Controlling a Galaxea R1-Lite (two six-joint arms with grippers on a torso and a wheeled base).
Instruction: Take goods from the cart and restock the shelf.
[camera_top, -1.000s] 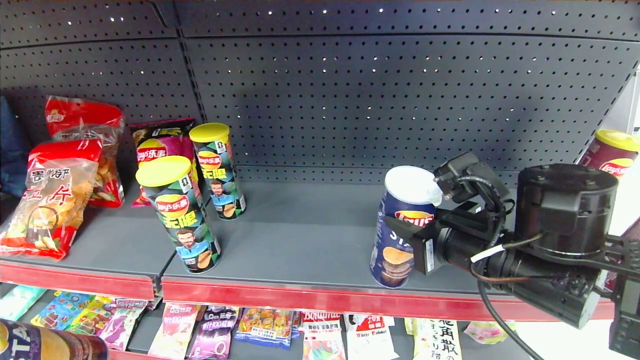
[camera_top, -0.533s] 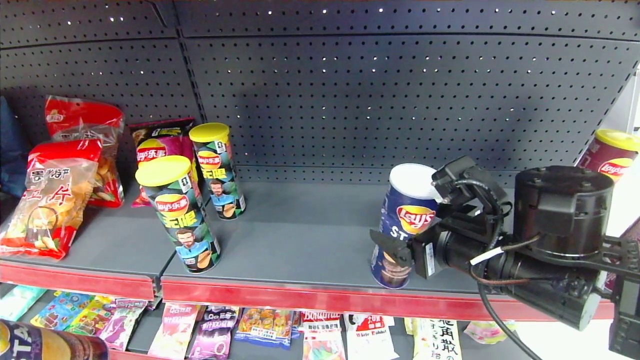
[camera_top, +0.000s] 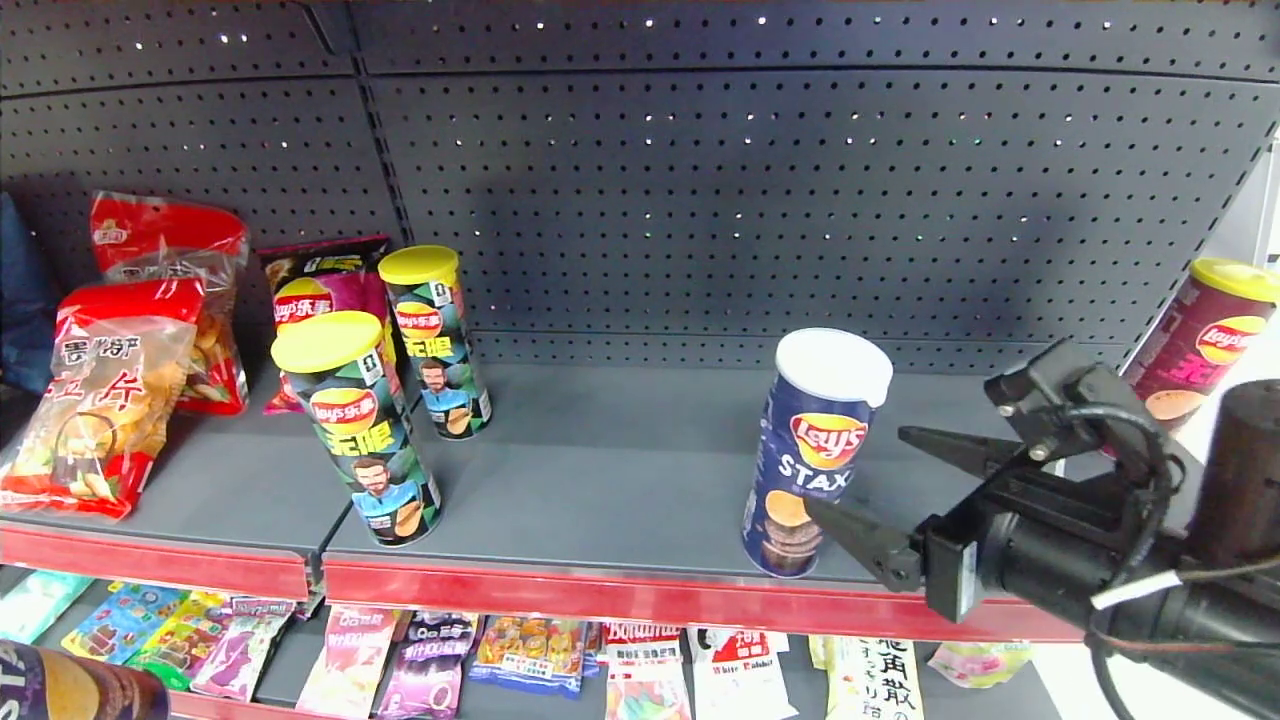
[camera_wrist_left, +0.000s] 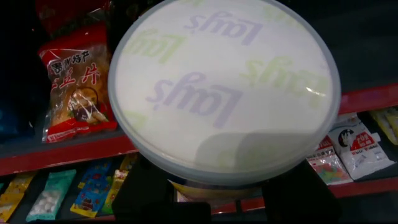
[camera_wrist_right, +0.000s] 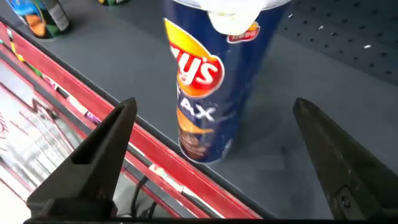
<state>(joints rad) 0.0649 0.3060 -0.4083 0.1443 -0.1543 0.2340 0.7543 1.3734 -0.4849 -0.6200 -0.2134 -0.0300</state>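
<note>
Right end effector (camera_top: 905, 490): fingers (camera_wrist_right: 93, 168) spread wide apart, holding nothing; it sits just right of the blue chips can, one finger low near the can's base and the other farther back over the shelf, neither touching the can.
Left end effector (camera_wrist_left: 217, 198): dark fingers clamped on either side of a second chips can, down at the lower left in front of the lower shelf.
Blue chips can (camera_top: 815, 450): stands upright on its own on the grey shelf (camera_top: 620, 470), close to the red front edge (camera_top: 600, 592), white lid on top, label facing outward.
Second chips can (camera_wrist_left: 224, 87): held by the left end effector, its pale translucent lid turned toward the wrist camera; in the head view its dark body shows at the bottom left corner.
Yellow-lidded cans: two on the left part of the shelf, both upright, the front can (camera_top: 355, 430) near the edge and the rear can (camera_top: 435, 340) just behind and to its right, well apart from the blue chips can.
Maroon can (camera_top: 1205, 335): at the far right end of the shelf, yellow lid, standing upright.
Snack bags: a red bag (camera_top: 100, 390) at the far left front, another red bag (camera_top: 170, 270) behind it, and a dark chips bag (camera_top: 325, 290) standing behind the front can.
Back panel (camera_top: 700, 200): dark pegboard behind the shelf.
Lower shelf: small colourful packets (camera_top: 520, 655) in a row beneath the red front edge.
</note>
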